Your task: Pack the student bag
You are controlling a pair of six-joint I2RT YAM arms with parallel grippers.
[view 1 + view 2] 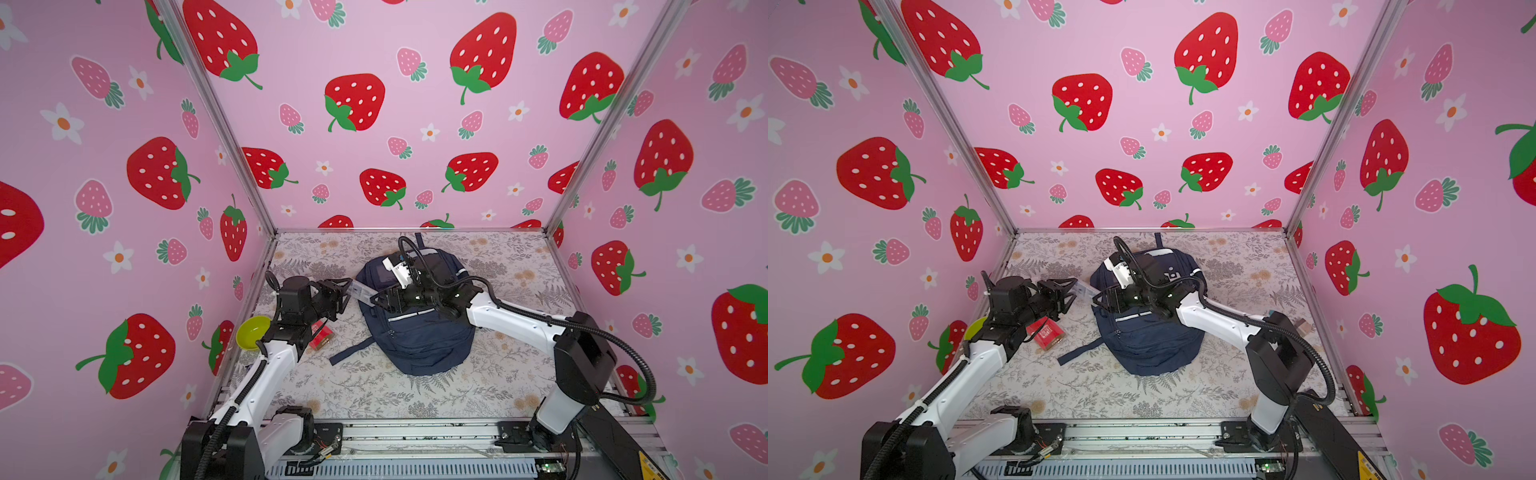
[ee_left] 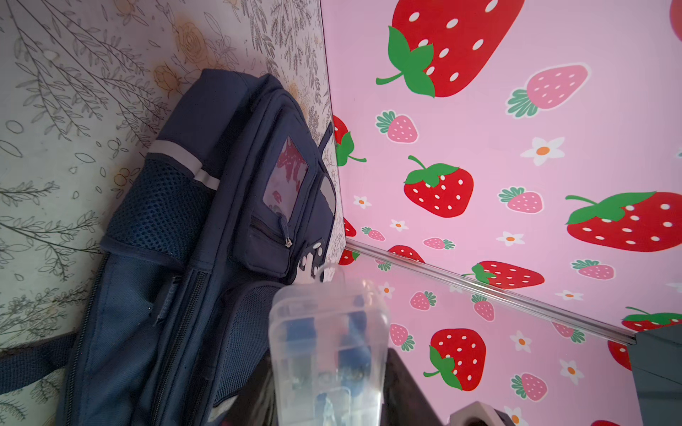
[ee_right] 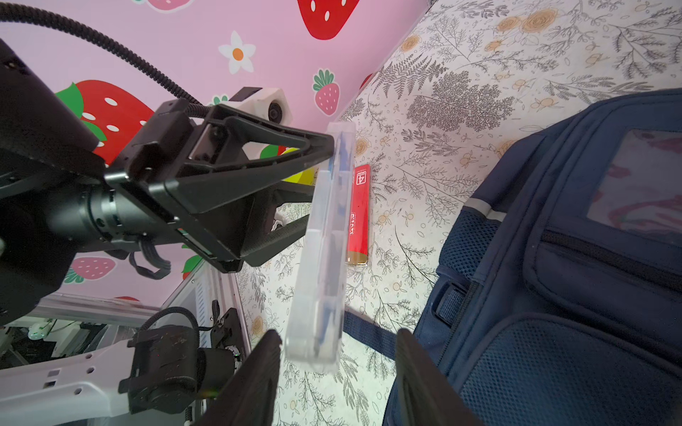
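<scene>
- Lying flat on the floral table [image 1: 374, 395], the student bag [image 1: 415, 345] fills the centre of both top views. The right arm covers its upper part, so its white-and-navy patch [image 1: 1170, 275] shows only partly.
- At mid-left, the left gripper [image 1: 345, 291] is clamped on a clear case [image 1: 363, 293]. From above, the case is only a pale sliver between the two grippers.
- The right wrist view shows the case edge-on, with blue items inside too blurred to name.
- That view also shows the right gripper [image 3: 337, 369] with its fingers [image 3: 258, 376] spread on either side of the case's free end. The jaws are open, and I cannot tell whether either finger touches the case.
- The left wrist view has the case close and blurred, and the left gripper's own fingers are barely visible. It does show the bag's clear window pocket [image 2: 286, 177] and mesh side pocket [image 2: 155, 210].
- A red box [image 1: 1048, 334] lies left of the bag, partly under the left arm. The green bowl [image 1: 252, 332] is nearly hidden by that arm in a top view.
</scene>
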